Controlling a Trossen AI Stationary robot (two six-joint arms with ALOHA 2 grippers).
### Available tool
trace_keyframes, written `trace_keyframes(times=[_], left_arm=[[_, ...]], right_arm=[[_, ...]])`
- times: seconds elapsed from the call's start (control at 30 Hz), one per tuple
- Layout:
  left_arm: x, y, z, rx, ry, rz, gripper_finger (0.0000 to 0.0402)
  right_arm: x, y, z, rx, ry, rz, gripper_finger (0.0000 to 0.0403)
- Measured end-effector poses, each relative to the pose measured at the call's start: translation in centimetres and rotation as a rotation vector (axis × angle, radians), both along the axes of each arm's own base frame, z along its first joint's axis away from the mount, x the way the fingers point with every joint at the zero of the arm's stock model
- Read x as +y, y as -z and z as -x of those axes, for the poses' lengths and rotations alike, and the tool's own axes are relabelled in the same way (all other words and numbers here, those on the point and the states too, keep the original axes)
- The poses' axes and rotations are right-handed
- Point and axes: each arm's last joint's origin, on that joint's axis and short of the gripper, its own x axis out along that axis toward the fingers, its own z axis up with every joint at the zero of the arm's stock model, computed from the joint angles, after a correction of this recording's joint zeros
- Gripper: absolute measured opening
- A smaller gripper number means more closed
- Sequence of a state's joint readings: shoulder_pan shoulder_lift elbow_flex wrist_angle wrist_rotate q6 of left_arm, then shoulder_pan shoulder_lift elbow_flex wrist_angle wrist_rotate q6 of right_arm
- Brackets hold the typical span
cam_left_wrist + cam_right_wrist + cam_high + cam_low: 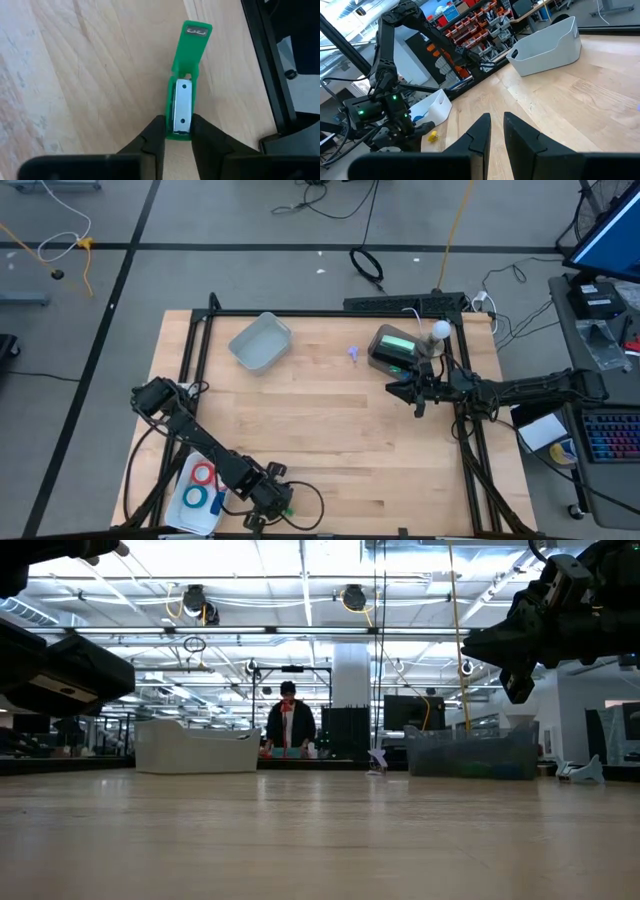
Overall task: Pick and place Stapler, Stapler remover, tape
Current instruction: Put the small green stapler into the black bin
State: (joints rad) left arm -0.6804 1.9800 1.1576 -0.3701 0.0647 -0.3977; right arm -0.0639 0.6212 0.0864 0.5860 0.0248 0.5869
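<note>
Stapler [184, 95] (near end hidden) gripped by left pincer [177, 137].

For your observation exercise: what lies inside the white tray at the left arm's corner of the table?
In the tray, a red tape ring and a blue one show, with a blue block-shaped thing partly visible. The left arm covers the rest, so more may be hidden.

Glossy green plastic stapler [186, 75] with shiny metal insert on matt wooden table [90, 75].
</note>
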Motion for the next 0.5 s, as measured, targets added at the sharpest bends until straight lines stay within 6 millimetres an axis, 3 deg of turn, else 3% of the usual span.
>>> trace_keyframes(times=[0.33, 0.5], left_arm=[[1.2, -1.1, -0.6, -0.01, -0.046, 0.017, 0.0066], [3.8, -2.7, -1.3, -0.035, -0.091, -0.043, 0.0063]], right_arm=[[0.0, -0.5, 0.0, -0.05, -0.002, 0.001, 0.0043], [0.2, -1.6, 0.1, -0.166, -0.069, 0.044, 0.0043]])
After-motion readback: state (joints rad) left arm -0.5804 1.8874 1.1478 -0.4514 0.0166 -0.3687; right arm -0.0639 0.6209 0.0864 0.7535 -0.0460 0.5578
